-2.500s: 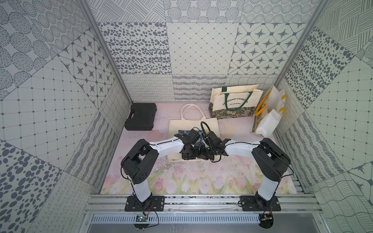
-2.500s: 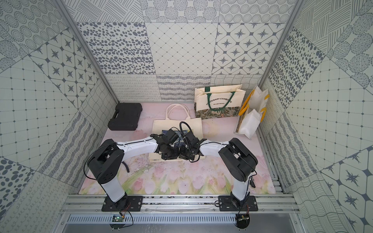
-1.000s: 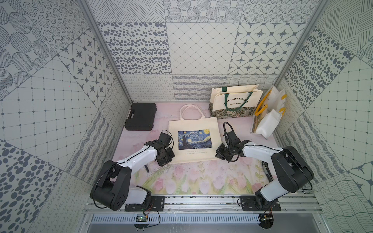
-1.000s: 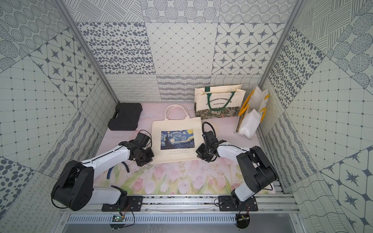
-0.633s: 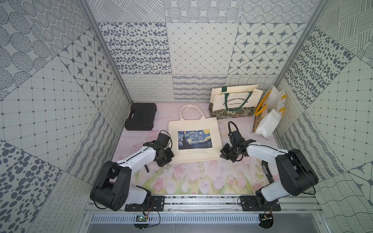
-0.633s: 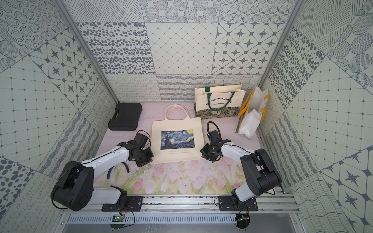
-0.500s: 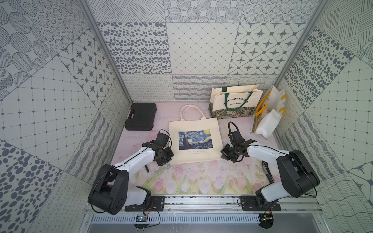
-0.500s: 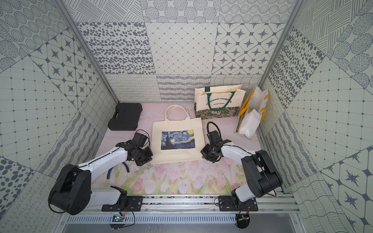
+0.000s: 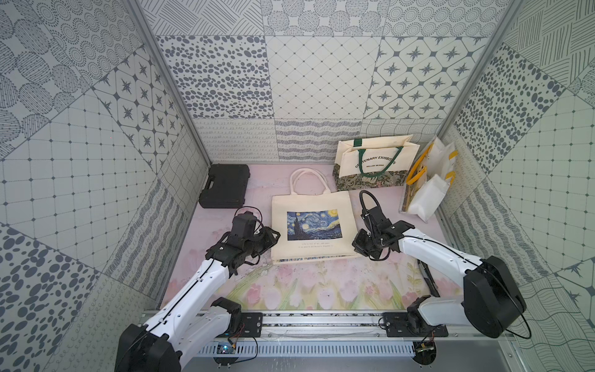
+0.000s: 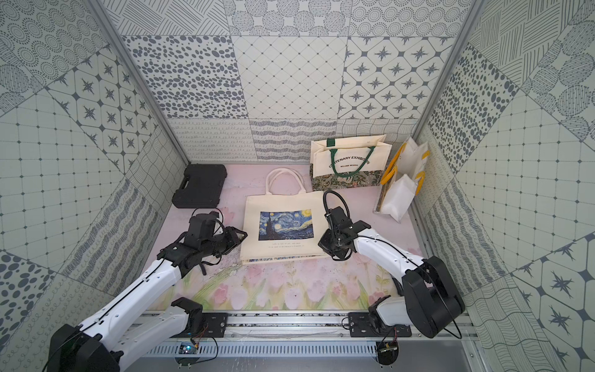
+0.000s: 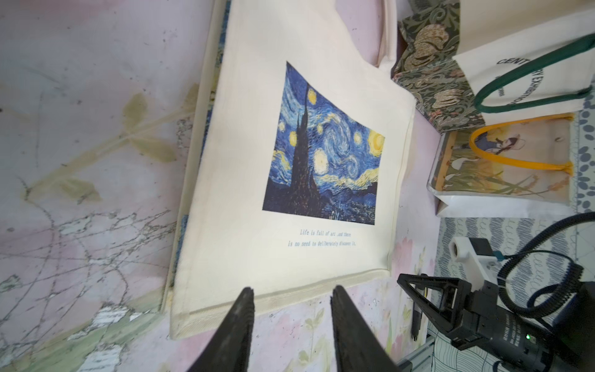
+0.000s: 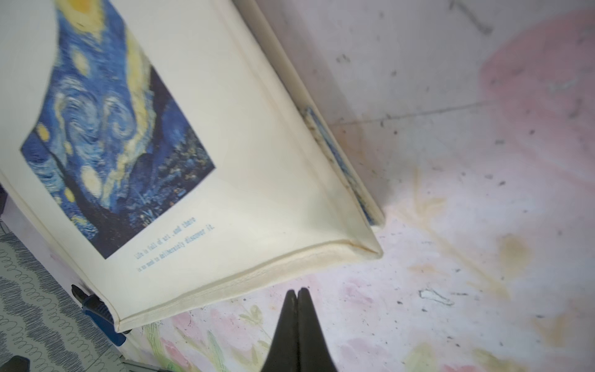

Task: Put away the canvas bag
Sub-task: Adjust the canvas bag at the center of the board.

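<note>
The bag [image 9: 314,222] lies flat on the mat [image 9: 322,290] (handles toward the back wall). The left gripper [image 11: 291,291] hovers beside its left edge, jaws parted, empty; the right gripper [image 12: 297,290], closed and empty, sits near its right lower corner.

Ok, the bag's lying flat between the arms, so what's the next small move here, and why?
Probably ease the left hand forward and close on the bottom hem of the canvas bag: its jaws stand parted just short of that edge, the bag lies flat and unheld, and the right hand is shut beside the corner, gripping nothing.
</note>
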Robot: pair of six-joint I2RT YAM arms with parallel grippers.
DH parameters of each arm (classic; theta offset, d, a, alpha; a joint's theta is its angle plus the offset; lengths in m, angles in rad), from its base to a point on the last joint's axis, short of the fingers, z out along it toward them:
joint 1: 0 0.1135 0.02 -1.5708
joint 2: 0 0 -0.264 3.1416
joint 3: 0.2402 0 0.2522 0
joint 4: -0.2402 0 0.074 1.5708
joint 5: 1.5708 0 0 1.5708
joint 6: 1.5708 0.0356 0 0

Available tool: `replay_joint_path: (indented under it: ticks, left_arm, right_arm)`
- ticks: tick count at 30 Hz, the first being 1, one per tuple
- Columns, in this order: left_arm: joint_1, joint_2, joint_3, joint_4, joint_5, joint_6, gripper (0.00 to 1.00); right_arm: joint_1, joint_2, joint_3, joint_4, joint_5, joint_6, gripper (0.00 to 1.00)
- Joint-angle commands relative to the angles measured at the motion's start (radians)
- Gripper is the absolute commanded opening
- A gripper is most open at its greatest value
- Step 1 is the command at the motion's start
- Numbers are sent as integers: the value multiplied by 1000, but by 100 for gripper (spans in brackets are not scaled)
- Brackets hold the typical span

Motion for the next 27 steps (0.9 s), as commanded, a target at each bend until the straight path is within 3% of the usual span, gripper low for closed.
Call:
replay_joint_path:
  ticks: [1, 8, 15, 27]
  left_arm:
    - [4, 52, 42, 134, 79, 61, 43]
    - [3, 188, 157, 95, 91, 120, 43]
    - [7, 243, 128, 223, 180, 107, 43]
    - [24, 302, 96, 294, 214, 59, 42]
  right_arm:
    - [-29, -2, 56, -18, 81, -158, 1]
    - [-129, 48, 42, 138, -96, -326, 20]
    - [-146, 52, 74, 132, -30, -414, 52]
    - [-150, 136, 86, 147, -61, -421, 57]
